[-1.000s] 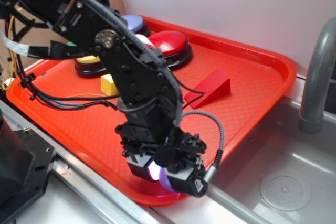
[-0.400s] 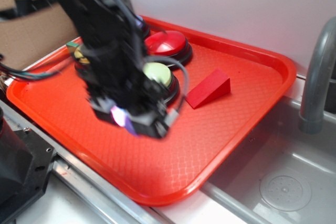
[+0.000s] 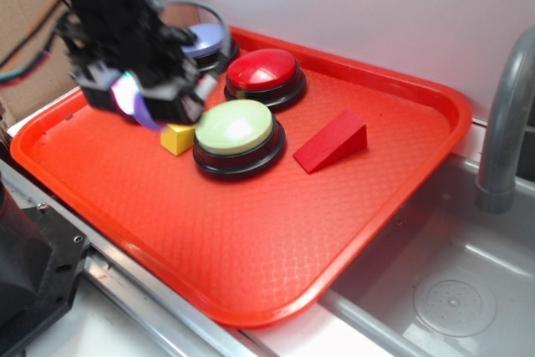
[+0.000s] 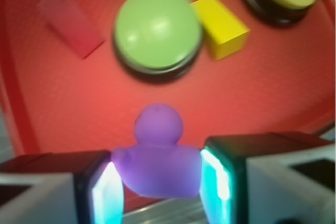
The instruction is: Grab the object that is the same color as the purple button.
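our gripper (image 4: 157, 182) is clamped on the purple piece (image 4: 157, 156), lifted off the tray (image 3: 251, 265) at frame's upper left, so the grab looks done.

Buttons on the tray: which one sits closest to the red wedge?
The green button: its base sits just left of the red wedge. The red button is farther back, the purple button farther still.
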Controlling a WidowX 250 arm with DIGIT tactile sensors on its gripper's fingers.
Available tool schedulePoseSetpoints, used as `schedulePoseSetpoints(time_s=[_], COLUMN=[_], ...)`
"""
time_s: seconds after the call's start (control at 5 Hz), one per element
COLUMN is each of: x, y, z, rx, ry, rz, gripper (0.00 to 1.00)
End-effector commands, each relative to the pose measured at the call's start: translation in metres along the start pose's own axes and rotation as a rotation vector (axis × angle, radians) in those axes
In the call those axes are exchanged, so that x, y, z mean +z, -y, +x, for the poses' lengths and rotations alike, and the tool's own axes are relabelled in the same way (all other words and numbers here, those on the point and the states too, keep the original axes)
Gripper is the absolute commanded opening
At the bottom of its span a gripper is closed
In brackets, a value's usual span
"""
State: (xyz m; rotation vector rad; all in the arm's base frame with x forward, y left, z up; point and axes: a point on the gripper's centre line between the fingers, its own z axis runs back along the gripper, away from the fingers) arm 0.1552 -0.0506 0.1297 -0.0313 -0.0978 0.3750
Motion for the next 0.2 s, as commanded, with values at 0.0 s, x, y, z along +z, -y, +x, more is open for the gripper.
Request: schedulePoseSetpoints(time_s=[0.0], x=[0.0086], y=[-0.0219], z=[0.0271], rx=[0.075], ry=[-0.016], rz=[0.030], gripper=[0.00])
